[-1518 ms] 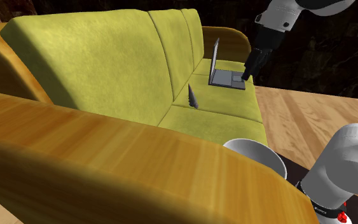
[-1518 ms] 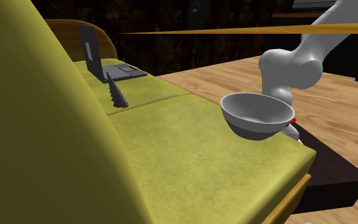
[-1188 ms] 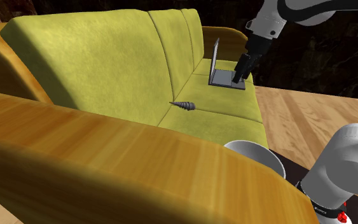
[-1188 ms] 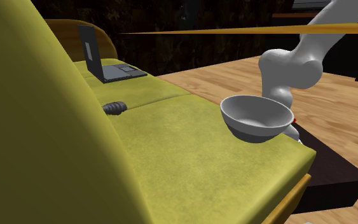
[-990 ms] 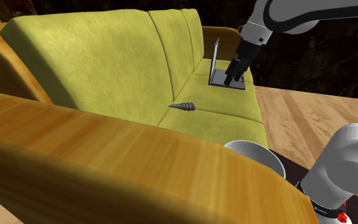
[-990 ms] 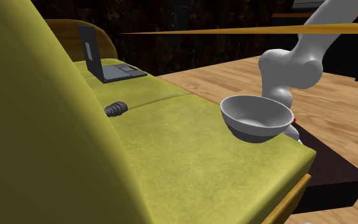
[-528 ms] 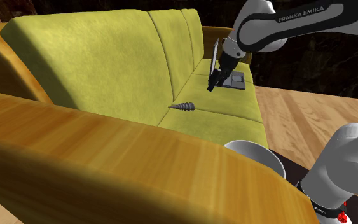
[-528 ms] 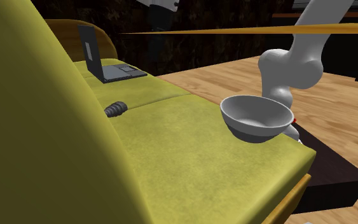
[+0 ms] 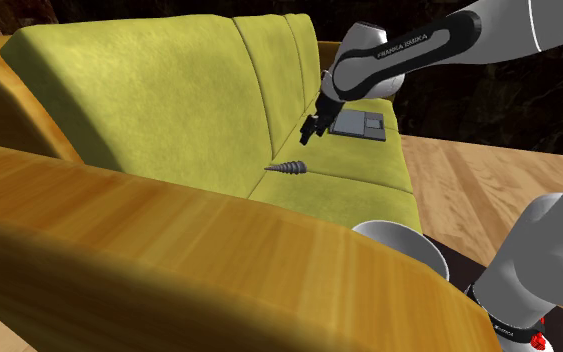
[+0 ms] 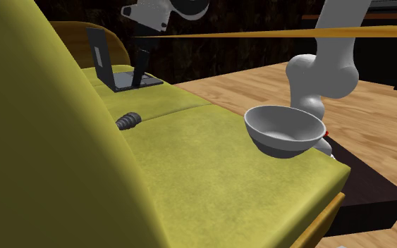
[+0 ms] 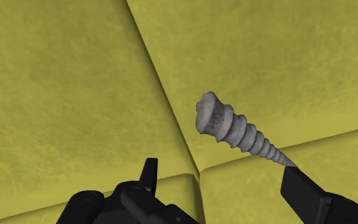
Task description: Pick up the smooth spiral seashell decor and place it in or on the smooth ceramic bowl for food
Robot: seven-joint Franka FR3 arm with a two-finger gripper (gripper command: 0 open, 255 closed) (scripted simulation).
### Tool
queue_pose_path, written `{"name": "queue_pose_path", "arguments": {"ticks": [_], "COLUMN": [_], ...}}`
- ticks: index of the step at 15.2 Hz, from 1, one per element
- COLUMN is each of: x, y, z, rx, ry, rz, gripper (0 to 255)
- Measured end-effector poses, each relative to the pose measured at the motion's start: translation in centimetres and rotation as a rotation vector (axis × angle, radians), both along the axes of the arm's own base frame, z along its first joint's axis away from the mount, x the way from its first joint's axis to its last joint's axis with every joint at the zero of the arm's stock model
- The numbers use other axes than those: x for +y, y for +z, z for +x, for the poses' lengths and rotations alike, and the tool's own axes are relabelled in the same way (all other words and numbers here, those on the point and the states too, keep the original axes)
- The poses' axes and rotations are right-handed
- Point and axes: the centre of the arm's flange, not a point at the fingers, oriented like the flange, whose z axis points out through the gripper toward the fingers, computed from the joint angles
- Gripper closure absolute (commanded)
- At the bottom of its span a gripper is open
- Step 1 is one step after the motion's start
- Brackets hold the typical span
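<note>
Since 0.5 s ago, the gripper (image 9: 309, 130) is being brought from above the laptop (image 9: 361, 124) toward the seashell (image 11: 234, 127), lying on the sofa seam (image 11: 165, 102) just ahead of its 2 fingers (image 11: 301, 184), which are being held apart, empty, to straddle it.

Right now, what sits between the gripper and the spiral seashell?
Nothing: the wrist view has bare yellow-green sofa cushion between the open gripper and the seashell.
</note>
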Motion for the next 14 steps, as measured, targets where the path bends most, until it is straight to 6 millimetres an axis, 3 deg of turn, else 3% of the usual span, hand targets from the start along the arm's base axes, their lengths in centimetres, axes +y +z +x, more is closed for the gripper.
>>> {"name": "queue_pose_path", "arguments": {"ticks": [8, 14], "x": [0.5, 0.5], "y": [-3.9, -4.3], "z": [2.2, 2.3], "rx": [-0.009, -0.010], "ry": [0.001, 0.001], "rz": [-0.003, -0.003], "gripper": [0, 0]}}
